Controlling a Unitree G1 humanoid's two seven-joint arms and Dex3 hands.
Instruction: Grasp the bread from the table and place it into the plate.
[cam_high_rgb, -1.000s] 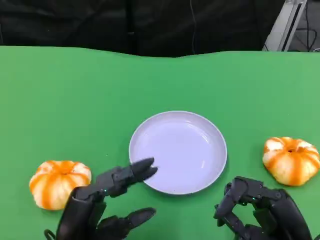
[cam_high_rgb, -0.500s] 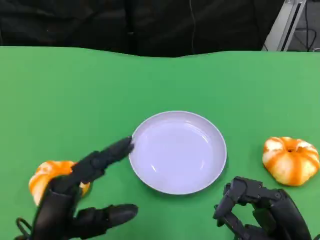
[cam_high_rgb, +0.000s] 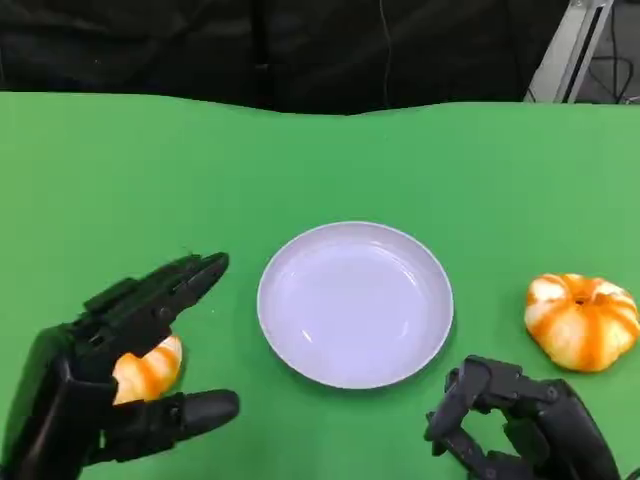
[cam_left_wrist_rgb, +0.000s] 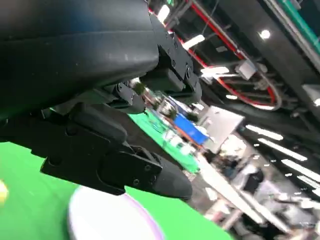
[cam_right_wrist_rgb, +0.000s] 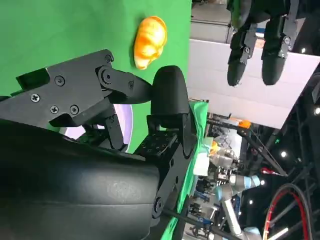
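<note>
Bread (cam_high_rgb: 147, 370) lies below the left hand's (cam_high_rgb: 110, 385) spread fingers (cam_high_rgb: 170, 285).

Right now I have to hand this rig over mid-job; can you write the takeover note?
Left robot hand: open, fingers spread above the near-left orange-and-white pumpkin-shaped bread, no firm grip visible yet.
Right robot hand: fingers curled in, holding nothing, low at the near right.
Round white plate: centre of the green table, nothing in it.
Second orange-and-white pumpkin-shaped bread: on the table right of the plate, untouched.
Done: nothing placed.
Left: close on the left bread, lift it, set it in the plate.
</note>
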